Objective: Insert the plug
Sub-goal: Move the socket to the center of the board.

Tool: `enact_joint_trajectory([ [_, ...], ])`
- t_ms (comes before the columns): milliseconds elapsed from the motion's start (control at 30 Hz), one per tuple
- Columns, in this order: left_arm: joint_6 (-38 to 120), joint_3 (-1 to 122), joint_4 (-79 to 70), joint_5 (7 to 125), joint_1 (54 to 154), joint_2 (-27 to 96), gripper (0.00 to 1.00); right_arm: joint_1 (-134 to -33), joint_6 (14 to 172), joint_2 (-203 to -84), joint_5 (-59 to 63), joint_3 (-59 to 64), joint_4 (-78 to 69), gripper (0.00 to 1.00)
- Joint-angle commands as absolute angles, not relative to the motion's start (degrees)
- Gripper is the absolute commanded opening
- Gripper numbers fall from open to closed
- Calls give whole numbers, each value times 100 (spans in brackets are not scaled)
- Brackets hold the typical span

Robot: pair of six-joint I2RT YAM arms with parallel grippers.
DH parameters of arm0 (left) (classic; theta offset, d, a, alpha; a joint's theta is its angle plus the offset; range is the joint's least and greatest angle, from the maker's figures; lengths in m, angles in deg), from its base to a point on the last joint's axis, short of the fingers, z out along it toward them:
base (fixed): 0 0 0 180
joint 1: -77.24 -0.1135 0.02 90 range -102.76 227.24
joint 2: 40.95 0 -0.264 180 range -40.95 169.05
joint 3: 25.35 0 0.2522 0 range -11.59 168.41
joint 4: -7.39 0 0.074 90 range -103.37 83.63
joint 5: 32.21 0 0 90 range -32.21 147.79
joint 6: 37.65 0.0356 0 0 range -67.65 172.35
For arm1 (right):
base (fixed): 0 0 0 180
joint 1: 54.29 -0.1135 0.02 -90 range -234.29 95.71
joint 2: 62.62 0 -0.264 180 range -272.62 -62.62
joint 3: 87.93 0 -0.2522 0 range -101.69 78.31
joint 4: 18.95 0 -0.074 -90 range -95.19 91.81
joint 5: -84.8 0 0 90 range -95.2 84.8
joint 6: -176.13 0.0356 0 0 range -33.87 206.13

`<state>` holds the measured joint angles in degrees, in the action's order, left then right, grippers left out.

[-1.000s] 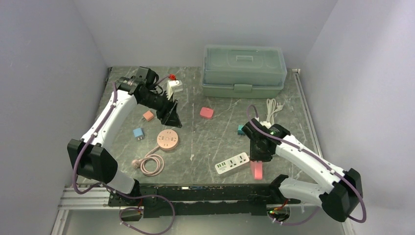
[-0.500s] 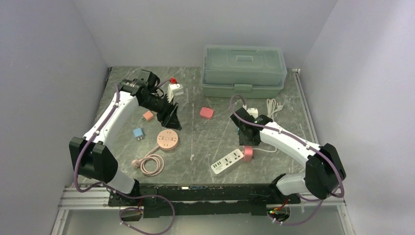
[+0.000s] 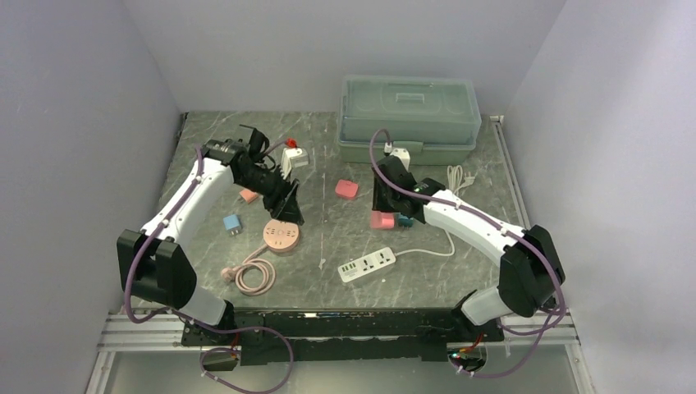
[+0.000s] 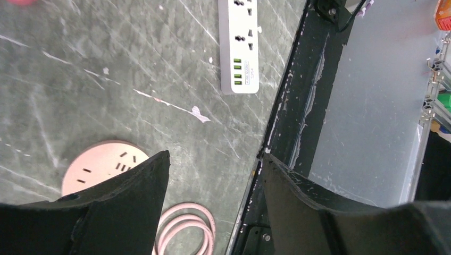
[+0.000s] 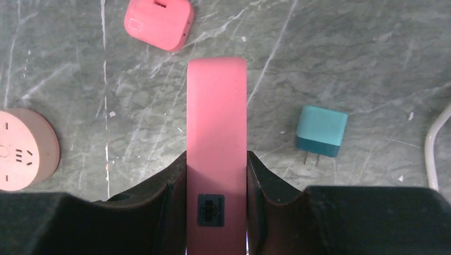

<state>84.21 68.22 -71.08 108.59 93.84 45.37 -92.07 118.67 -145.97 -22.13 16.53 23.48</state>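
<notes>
Right hand (image 5: pixel 216 164) with pink plug (image 5: pixel 216 106) now mid-table; dark label (image 5: pixel 210 210) illegible.

The left arm (image 3: pixel 182 205) and right arm (image 3: pixel 476 226) are each built of smooth white links joined by bulky black joint housings, with a thin purple cable (image 3: pixel 194 168) looping along the outside, and the left tool (image 4: pixel 214 155) and right tool (image 5: pixel 216 154) are matte black with two broad tapering fingers.

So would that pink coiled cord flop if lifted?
Probably floppy: the pink cord lies in loose loops, so it would likely uncoil and dangle. It looks joined to the round socket, which might drag along.
</notes>
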Motion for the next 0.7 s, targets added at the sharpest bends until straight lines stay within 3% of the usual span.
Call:
enact_joint_trajectory([
  [0, 8564, 6504, -7001, 10843, 9403, 4328, 68, -9451, 11950, -14508, -2591, 1396, 2316, 0],
  [200, 8700, 6674, -7078, 10885, 9403, 4499, 68, -9443, 12370, -13578, -3323, 1678, 3951, 0],
  [333, 8602, 6632, -6877, 10903, 9696, 4587, 70, -9028, 12811, -13036, -3032, 2312, 4220, 0],
  [433, 8455, 6551, -6624, 10575, 10374, 4759, 75, -8781, 12928, -12585, -2675, 2755, 3926, 0],
  [533, 8309, 6624, -6388, 9923, 11169, 5064, 99, -8768, 13081, -12193, -2755, 2918, 3882, 0],
  [667, 8157, 6798, -5964, 8928, 11891, 5595, 100, -8680, 13224, -11911, -2942, 2951, 3984, 0],
])
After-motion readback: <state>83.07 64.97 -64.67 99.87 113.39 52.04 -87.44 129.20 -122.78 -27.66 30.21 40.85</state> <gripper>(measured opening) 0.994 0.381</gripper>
